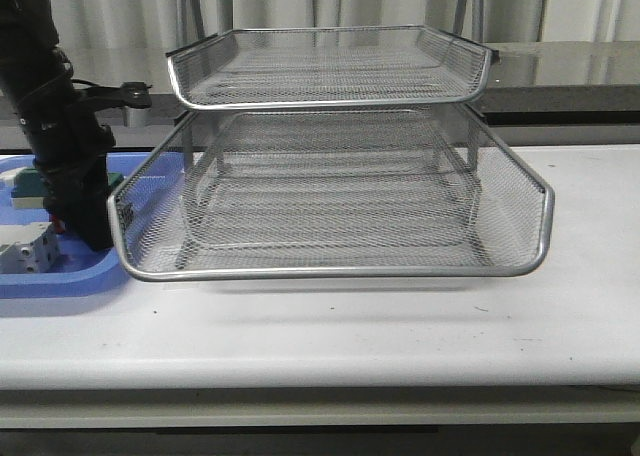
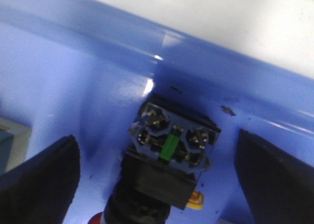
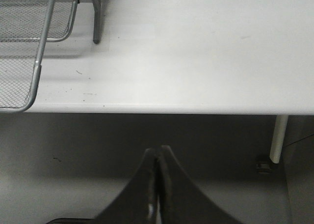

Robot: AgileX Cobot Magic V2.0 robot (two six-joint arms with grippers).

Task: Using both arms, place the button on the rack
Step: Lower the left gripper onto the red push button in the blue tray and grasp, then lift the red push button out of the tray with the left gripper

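Two black fingers (image 2: 41,177) of the left gripper (image 2: 157,177) are spread either side of the red-headed, black-bodied push-button (image 2: 169,157) in the blue plastic tray (image 2: 88,86), at nine o'clock of the silver wire-mesh rack (image 1: 330,201). Closing is called for next (right gripper (image 3: 158,184) pressed together, idle).

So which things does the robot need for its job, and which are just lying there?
Needed:
button
rack
left gripper, open around the button
right gripper, shut, off the table

Just lying there:
blue tray
white block
green block
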